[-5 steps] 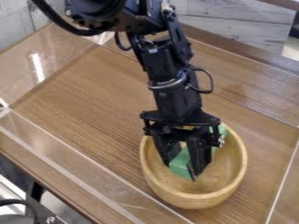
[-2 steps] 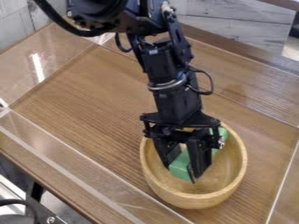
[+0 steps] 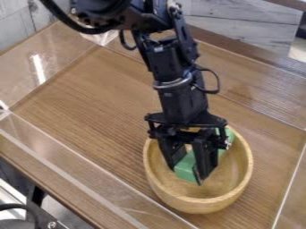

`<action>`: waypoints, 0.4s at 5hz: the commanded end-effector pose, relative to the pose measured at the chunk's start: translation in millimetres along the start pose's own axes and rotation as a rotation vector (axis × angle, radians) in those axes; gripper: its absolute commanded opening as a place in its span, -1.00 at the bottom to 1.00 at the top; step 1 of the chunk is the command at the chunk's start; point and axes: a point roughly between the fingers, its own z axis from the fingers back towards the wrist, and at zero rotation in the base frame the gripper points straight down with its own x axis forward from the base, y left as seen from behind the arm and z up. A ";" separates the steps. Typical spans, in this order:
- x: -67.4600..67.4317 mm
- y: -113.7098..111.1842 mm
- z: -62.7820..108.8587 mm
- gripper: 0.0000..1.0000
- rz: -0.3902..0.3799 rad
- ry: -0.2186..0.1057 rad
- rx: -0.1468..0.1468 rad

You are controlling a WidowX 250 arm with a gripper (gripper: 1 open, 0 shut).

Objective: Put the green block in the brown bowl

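The brown bowl (image 3: 233, 183) sits on the wooden table near the front right. My gripper (image 3: 189, 168) reaches straight down into it from above. Its dark fingers are shut on the green block (image 3: 187, 166), which shows as a bright green patch between them, tilted and low inside the bowl. Whether the block touches the bowl's floor is hidden by the fingers.
The black arm (image 3: 167, 63) rises from the bowl toward the upper left. A clear plastic wall (image 3: 72, 156) runs along the table's front left edge. A pale wall panel (image 3: 257, 31) stands behind the table at the back right.
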 end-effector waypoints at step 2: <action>11.5 -3.5 12.1 -1.00 -0.020 -0.039 -0.006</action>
